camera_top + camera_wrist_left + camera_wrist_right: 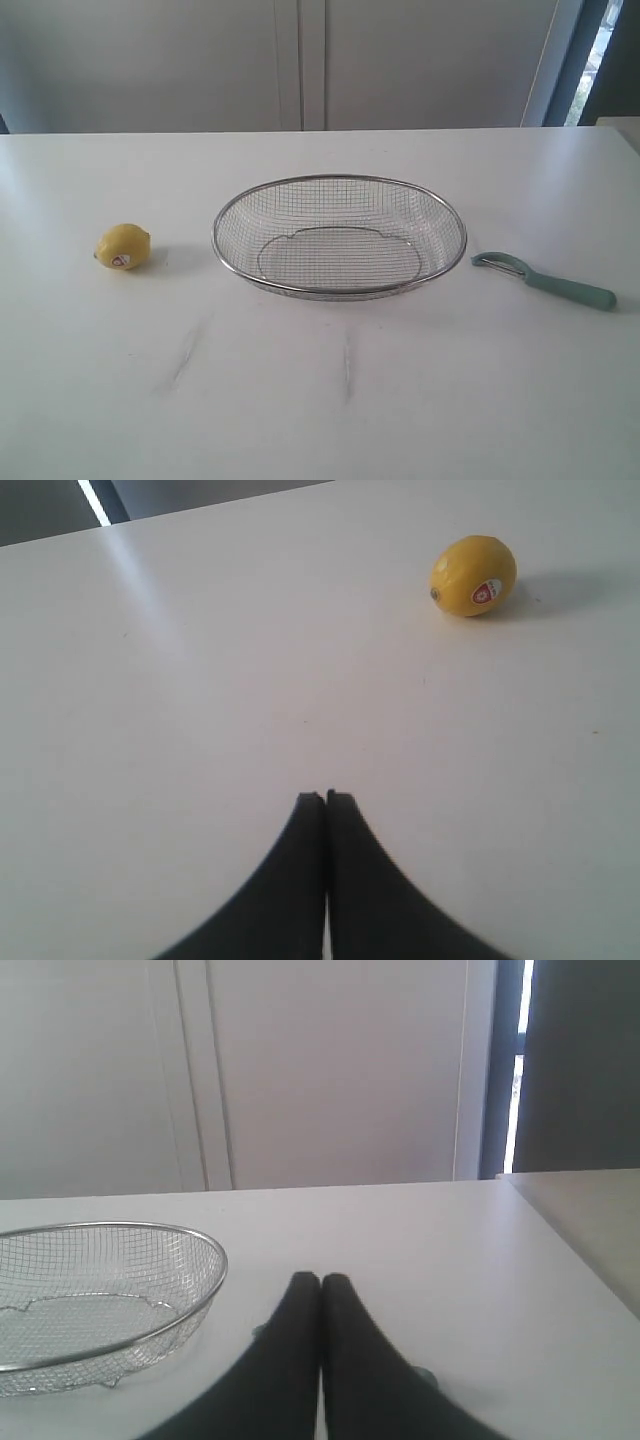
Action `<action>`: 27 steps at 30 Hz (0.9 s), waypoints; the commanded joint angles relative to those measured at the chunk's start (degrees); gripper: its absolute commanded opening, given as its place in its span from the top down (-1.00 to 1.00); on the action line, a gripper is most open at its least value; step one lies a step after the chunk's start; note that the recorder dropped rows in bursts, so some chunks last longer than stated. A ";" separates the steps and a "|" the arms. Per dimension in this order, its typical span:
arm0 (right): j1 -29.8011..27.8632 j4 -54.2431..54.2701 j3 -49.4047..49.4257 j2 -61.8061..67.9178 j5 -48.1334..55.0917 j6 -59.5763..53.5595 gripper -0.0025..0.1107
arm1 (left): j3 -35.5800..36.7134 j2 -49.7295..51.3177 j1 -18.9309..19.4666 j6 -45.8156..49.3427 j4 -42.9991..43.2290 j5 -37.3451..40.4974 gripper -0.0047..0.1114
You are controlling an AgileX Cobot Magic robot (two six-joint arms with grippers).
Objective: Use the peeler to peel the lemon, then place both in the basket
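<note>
Pressing tight together, the left gripper [326, 798] jaws grip nothing, the right gripper [321, 1280] jaws pinched empty too. Lemon [123, 246] sits left of the basket [340, 293], peeler [560, 287] lies right of it, both apart from it on the white table [320, 420].

A white table [320, 420] stands before pale wall panels [300, 60] and a window [600, 50].

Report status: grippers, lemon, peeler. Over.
Left gripper shut, empty. Right gripper shut, empty. Lemon left of basket, peeler right of it, neither touched. Nothing in the way.
</note>
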 commanded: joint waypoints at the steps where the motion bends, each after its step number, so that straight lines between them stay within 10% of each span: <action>1: 0.19 0.00 0.39 -0.37 -3.67 -0.09 0.96 | -0.10 -0.30 0.15 -0.28 -0.14 -0.22 0.90; 27: 0.19 0.00 0.39 -0.37 -36.29 -0.09 0.96 | -0.10 -0.30 0.15 -0.28 -0.14 -0.22 0.90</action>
